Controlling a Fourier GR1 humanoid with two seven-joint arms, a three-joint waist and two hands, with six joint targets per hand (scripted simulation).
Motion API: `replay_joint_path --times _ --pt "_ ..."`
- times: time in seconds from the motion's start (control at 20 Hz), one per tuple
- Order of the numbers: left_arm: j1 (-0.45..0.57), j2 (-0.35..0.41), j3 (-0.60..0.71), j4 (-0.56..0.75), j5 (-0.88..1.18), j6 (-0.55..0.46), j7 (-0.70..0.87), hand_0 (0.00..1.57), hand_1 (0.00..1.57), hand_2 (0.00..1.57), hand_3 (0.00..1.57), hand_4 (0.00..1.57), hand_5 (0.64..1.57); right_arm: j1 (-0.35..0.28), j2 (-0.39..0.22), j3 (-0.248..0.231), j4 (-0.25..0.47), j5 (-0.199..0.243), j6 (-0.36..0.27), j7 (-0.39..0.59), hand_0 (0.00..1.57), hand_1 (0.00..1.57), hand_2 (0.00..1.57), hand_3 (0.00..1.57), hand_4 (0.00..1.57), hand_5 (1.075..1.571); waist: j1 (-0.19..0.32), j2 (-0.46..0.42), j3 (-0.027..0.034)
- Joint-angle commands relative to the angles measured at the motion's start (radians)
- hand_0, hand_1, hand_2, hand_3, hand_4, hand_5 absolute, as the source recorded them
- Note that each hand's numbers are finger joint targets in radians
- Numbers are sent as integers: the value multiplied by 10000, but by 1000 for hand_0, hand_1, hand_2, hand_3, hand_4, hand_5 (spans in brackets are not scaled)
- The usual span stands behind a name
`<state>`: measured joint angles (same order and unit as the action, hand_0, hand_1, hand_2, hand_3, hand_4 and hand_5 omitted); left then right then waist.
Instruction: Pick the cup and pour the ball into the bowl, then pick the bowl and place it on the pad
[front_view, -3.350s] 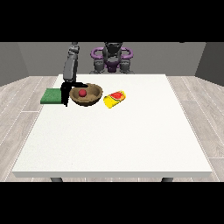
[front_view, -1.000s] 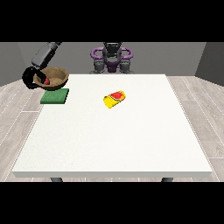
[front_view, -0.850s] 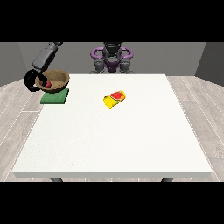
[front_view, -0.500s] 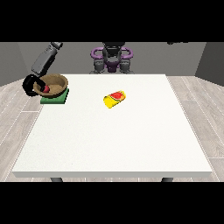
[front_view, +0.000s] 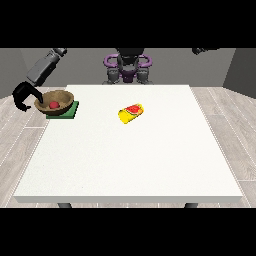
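Note:
The brown bowl (front_view: 55, 99) rests on the green pad (front_view: 66, 111) at the table's far left, and the red ball (front_view: 53, 105) lies inside it. Just left of the bowl, past the table's edge, is the hand at the view's left (front_view: 23, 94). Its fingers are spread in an arc, and one tip reaches the bowl's rim. The yellow cup (front_view: 131, 113) lies on its side near the middle of the table's far half, its red print showing. The hand at the view's right (front_view: 203, 50) is raised high at the top right, far from all of these.
The white table (front_view: 130, 160) stretches wide towards the camera. The robot's torso (front_view: 128, 67) stands behind the far edge. The arm at the view's left (front_view: 46, 66) slants down over the table's left corner.
The bowl with the ball has been carried left from beside the cup and lowered onto the pad. The hand at the view's left has drawn slightly away from the bowl's rim.

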<state>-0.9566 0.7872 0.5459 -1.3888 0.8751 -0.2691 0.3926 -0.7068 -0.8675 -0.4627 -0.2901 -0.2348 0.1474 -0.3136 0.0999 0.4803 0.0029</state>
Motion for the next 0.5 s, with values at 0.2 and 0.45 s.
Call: replay_joint_path --times 0.2,0.45 --pt "345 193 158 -505 574 291 365 0 0 0 0 0 1566 -734 -479 -243 158 -269 353 737 385 385 301 207 0 1432 -124 -66 -11" --pt "1322 -465 -174 488 161 -250 24 0 0 0 0 0 1566 -900 -911 -53 -412 -403 1831 1600 379 379 120 409 315 1374 -417 -1701 -42"
